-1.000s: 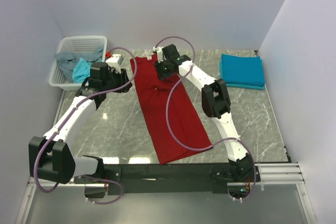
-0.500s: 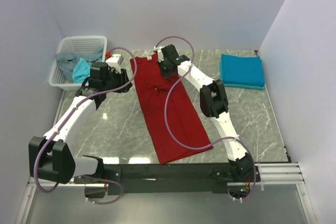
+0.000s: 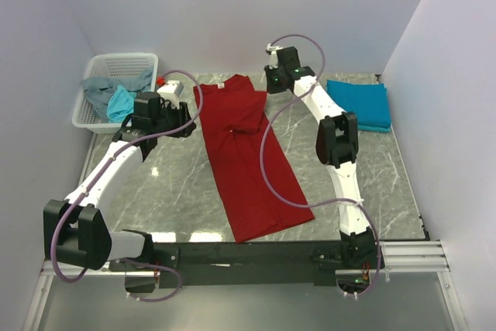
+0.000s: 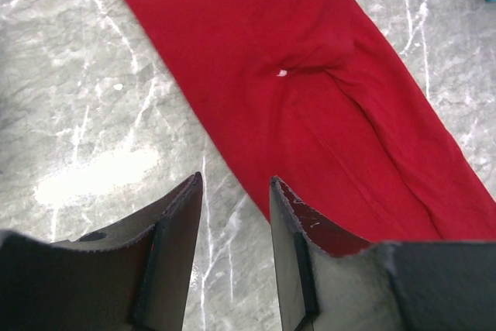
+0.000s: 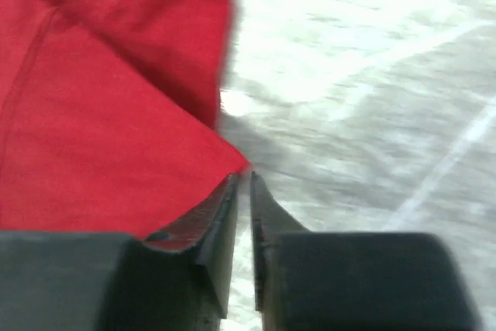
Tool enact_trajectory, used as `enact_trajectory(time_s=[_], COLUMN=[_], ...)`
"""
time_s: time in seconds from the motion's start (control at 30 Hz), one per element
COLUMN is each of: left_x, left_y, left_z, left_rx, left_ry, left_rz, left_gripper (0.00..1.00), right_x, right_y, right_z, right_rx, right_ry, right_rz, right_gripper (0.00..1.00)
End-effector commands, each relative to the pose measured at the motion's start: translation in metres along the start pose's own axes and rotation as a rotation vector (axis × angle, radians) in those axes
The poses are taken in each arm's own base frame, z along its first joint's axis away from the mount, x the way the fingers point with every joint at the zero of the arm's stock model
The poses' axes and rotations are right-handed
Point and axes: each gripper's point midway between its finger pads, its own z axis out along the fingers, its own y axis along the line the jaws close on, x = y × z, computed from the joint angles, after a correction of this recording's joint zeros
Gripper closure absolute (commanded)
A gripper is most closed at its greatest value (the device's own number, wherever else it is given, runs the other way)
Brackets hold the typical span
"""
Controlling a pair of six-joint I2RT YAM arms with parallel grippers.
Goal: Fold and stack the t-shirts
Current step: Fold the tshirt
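dark red t-shirt [image 3: 246,153] is floppy, pinch a corner. right pincer [image 5: 242,177] at its sleeve tip, can't tell if gripping; left pincer [image 4: 234,184] open.

We've got white shells on left arm [image 3: 105,172] and right arm [image 3: 347,187], chunky black housings at joints. Purple cable [image 3: 261,164] looping off each arm. Black rail [image 3: 240,253] under both bases. Close up, we see left gripper [image 4: 235,180], right gripper [image 5: 242,176]: dark grey wedge jaws, flat inner faces.

left gripper [image 4: 235,184] open, right gripper [image 5: 242,178] barely parted
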Motion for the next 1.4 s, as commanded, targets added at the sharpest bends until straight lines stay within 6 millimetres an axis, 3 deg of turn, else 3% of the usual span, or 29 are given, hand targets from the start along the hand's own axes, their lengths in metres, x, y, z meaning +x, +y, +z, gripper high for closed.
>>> enact_trajectory(time_s=[0.0, 0.13, 0.33, 0.4, 0.5, 0.53, 0.57, 0.6, 0.63, 0.7, 0.73, 0.77, 0.83, 0.87, 1.0, 1.13, 1.37], left_x=[-0.014, -0.011, 0.000, 0.003, 0.014, 0.010, 0.019, 0.025, 0.017, 0.034, 0.029, 0.041, 0.037, 0.047, 0.047, 0.036, 0.053], left_y=[-0.012, -0.024, -0.040, -0.044, -0.060, -0.077, -0.080, -0.096, -0.103, -0.112, -0.115, -0.110, -0.108, -0.102, -0.101, -0.118, -0.124], left_z=[-0.002, 0.001, 0.010, 0.013, 0.023, 0.026, 0.037, 0.042, 0.048, 0.070, 0.078, 0.095, 0.110, 0.123, 0.146, 0.160, 0.198], left_rx=[0.061, 0.138, 0.204, 0.215, 0.252, 0.283, 0.293, 0.326, 0.336, 0.370, 0.374, 0.376, 0.364, 0.360, 0.364, 0.391, 0.385], left_ry=[-0.038, -0.029, 0.015, 0.019, 0.064, 0.066, 0.102, 0.125, 0.107, 0.141, 0.130, 0.162, 0.165, 0.192, 0.186, 0.139, 0.202], left_rz=[0.037, 0.046, 0.072, 0.088, 0.128, 0.164, 0.203, 0.251, 0.319, 0.484, 0.535, 0.600, 0.660, 0.696, 0.798, 0.866, 0.919], left_gripper=[0.54, 0.53, 0.51, 0.50, 0.50, 0.50, 0.50, 0.49, 0.49, 0.48, 0.49, 0.48, 0.48, 0.48, 0.49, 0.50, 0.51], right_x=[-0.017, -0.016, -0.008, -0.010, -0.007, -0.009, -0.009, -0.010, -0.010, -0.011, -0.010, -0.009, -0.004, -0.005, 0.004, 0.003, -0.002], right_y=[-0.005, -0.016, -0.018, -0.006, 0.001, -0.003, -0.005, 0.006, 0.005, 0.000, 0.000, -0.001, -0.002, -0.006, -0.008, -0.003, 0.000], right_z=[-0.017, -0.022, -0.031, -0.036, -0.040, -0.042, -0.045, -0.051, -0.054, -0.061, -0.063, -0.065, -0.069, -0.071, -0.075, -0.079, -0.086], right_rx=[0.011, 0.024, -0.036, -0.116, -0.228, -0.253, -0.281, -0.377, -0.407, -0.456, -0.461, -0.465, -0.464, -0.463, -0.487, -0.522, -0.569], right_ry=[-0.045, -0.039, -0.037, -0.051, -0.045, -0.049, -0.050, -0.051, -0.052, -0.066, -0.067, -0.065, -0.059, -0.069, -0.063, -0.059, -0.066], right_rz=[0.011, 0.018, 0.018, 0.017, 0.050, 0.066, 0.101, 0.121, 0.140, 0.159, 0.146, 0.140, 0.134, 0.134, 0.159, 0.173, 0.204], right_gripper=[0.68, 0.57, 0.56, 0.57, 0.58, 0.58, 0.58, 0.59, 0.59, 0.60, 0.60, 0.60, 0.60, 0.60, 0.61, 0.61, 0.61])
